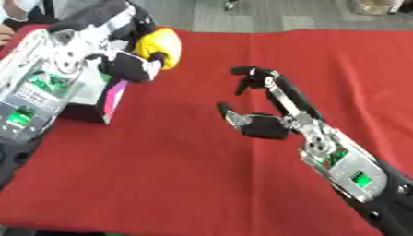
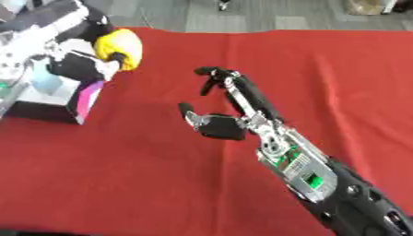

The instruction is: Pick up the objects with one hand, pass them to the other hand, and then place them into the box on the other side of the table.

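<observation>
A yellow rounded object (image 1: 162, 45) is held at the upper left by my left hand (image 1: 129, 64), whose fingers curl round it. The hand hovers over the right part of a box (image 1: 95, 99) with a pink side, standing at the left of the red table (image 1: 202, 161). My right hand (image 1: 262, 108) hangs over the middle of the table, fingers and thumb spread apart and holding nothing. It is well apart from the yellow object, to the right and nearer to me.
The red cloth covers the whole table; its far edge (image 1: 322, 30) meets a grey floor. My left forearm (image 1: 36, 87) covers much of the box. A person's sleeve shows at the far left corner.
</observation>
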Motion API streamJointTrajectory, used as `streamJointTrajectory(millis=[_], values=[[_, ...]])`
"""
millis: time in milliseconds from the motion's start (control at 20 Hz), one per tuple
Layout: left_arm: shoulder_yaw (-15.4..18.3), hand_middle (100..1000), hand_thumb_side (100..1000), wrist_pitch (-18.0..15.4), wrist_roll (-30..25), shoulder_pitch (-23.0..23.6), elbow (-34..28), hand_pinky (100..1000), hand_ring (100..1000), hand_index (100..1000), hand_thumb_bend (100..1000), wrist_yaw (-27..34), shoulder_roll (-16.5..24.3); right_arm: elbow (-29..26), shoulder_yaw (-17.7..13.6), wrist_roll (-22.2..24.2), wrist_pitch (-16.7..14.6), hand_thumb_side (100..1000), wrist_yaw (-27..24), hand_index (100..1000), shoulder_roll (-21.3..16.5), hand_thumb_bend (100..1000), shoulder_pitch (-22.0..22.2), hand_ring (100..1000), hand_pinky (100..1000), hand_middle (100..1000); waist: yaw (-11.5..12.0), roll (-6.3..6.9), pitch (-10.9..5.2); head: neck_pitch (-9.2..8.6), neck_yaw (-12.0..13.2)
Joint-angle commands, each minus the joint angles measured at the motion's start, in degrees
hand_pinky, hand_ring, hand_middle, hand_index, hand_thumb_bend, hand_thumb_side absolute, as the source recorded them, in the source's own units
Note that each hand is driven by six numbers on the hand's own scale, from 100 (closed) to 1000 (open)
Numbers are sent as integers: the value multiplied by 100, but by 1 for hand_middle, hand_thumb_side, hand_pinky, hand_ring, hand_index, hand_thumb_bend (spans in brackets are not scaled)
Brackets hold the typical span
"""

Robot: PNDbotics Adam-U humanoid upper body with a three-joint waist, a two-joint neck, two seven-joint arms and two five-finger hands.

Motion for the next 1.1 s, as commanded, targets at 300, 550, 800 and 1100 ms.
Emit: streamJointTrajectory(millis=[300, 550, 800, 1100], values=[[645, 433, 118, 105, 696, 138, 768, 753, 558, 445, 100, 445, 697, -438, -310, -62, 50, 376, -140, 844, -325, 277, 163, 800, 835, 544, -72, -58, -15, -11, 228], [851, 437, 131, 7, 1136, 235, 1357, 758, 559, 446, 100, 672, 790, -767, -696, -446, 174, 351, -489, 827, -477, 268, 261, 785, 825, 517, -122, -80, -1, -11, 452], [1013, 445, 152, -121, 1506, 259, 1965, 772, 561, 450, 100, 884, 740, -950, -1072, -775, 322, 339, -916, 821, -547, 249, 290, 777, 818, 503, -171, -101, 20, -11, 650], [1145, 473, 166, -375, 1997, 199, 2870, 787, 574, 498, 100, 1056, 570, -962, -1324, -1134, 311, 328, -1333, 815, -573, 241, 242, 771, 814, 495, -233, -131, 55, -11, 812]])
